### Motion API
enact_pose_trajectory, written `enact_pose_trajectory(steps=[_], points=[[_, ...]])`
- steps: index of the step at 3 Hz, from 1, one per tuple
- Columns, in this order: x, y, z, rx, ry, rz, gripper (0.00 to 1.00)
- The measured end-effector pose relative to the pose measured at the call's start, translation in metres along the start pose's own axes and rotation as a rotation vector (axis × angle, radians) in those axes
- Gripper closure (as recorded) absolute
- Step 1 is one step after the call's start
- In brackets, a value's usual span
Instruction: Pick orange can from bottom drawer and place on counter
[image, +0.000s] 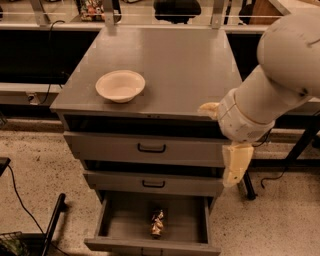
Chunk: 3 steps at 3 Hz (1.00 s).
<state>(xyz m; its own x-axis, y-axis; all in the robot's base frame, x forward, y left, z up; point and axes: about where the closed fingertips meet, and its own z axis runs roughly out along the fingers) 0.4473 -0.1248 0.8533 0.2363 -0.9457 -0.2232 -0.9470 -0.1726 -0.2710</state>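
The orange can (157, 223) lies in the middle of the open bottom drawer (120, 225), which is pulled out at the foot of the grey cabinet. The counter (190, 70) is the cabinet's flat grey top. My gripper (216, 146) hangs at the cabinet's front right corner, level with the top drawer and well above the can. Its cream fingers (236, 162) are spread apart and hold nothing; one points down, the other tip pokes left over the counter's front edge. My large white arm fills the upper right.
A cream bowl (120, 85) stands on the counter's front left. The two upper drawers (150, 148) with black handles are nearly shut. A black cable and pole lie on the speckled floor at left. Table legs stand at right.
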Motion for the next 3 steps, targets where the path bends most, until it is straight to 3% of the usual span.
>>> enact_pose_trajectory(steps=[1, 2, 3], points=[[-0.008, 0.021, 0.060, -0.023, -0.064, -0.102, 0.00], [-0.009, 0.025, 0.077, 0.002, -0.061, -0.180, 0.00], [-0.009, 0.024, 0.077, 0.003, -0.061, -0.180, 0.00]])
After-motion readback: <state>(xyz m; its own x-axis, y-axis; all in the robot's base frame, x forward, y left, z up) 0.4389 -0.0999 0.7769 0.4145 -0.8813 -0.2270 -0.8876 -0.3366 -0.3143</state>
